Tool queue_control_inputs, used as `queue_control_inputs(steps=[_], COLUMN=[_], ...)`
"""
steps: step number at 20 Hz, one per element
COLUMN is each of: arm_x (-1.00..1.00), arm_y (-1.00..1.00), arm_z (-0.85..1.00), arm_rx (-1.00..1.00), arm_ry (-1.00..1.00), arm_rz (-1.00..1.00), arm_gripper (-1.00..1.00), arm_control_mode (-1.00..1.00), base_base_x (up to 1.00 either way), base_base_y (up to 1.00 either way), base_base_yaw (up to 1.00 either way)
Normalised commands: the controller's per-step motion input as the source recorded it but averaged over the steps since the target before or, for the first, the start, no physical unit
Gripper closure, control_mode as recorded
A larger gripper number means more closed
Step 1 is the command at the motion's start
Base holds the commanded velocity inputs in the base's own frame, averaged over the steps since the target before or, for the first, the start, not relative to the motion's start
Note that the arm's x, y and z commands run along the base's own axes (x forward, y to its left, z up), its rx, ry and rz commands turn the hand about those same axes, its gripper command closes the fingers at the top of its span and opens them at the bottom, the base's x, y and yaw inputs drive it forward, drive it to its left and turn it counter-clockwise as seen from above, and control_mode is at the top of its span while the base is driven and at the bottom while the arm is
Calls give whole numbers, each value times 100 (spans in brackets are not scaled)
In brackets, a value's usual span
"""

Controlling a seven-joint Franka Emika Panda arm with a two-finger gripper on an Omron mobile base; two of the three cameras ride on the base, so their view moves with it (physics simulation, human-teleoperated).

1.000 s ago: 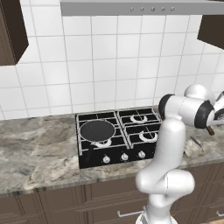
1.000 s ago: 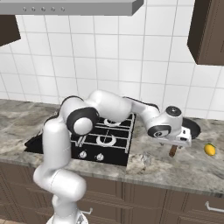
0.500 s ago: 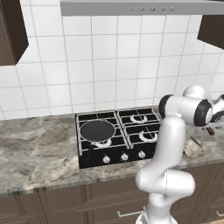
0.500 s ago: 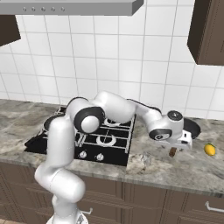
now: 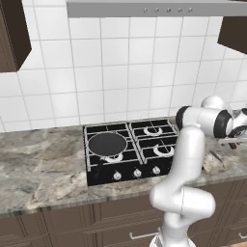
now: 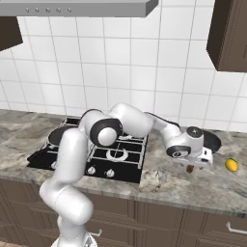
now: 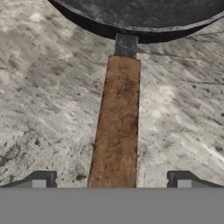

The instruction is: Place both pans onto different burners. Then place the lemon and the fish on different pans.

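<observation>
One black pan point(image 5: 107, 143) sits toward the back left of the cooktop point(image 5: 144, 166). The other pan point(image 6: 212, 141) lies on the counter right of the stove; the hand view looks at its rim point(image 7: 140, 15) and brown handle point(image 7: 117, 127). My gripper point(image 7: 111, 183) is open, one fingertip on each side of that handle, low above it. From the right base view the gripper point(image 6: 190, 168) hangs just in front of this pan. The yellow lemon point(image 6: 231, 165) rests on the counter to the pan's right. A small silvery fish point(image 6: 161, 176) lies near the counter's front edge.
The two right burners point(image 5: 153, 130) stand bare under their grates. Silver knobs point(image 5: 137, 172) line the cooktop's front. The marble counter point(image 5: 43, 169) stretches left of the stove. A tiled wall is behind, with a hood and dark cabinets point(image 6: 231, 34) above.
The hand has come down a little closer to the handle of the pan on the counter. Its jaws have stayed open, and the pans, lemon and fish have not moved.
</observation>
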Motion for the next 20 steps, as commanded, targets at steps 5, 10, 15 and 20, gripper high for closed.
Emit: queue_control_inputs(steps=[5,10,15,20], arm_x=[8,2,-3,-6], arm_y=[-7,-3,8,30], arm_z=[-18,15,51,33], arm_rx=[0,0,0,0], arm_ry=[0,-1,-11,-12], arm_rz=[0,0,2,12], arm_gripper=[100,100,100,100], arm_control_mode=[-100,-100,-100,-100], base_base_x=[0,0,0,0], base_base_y=[0,0,0,0], base_base_yaw=[0,0,0,0])
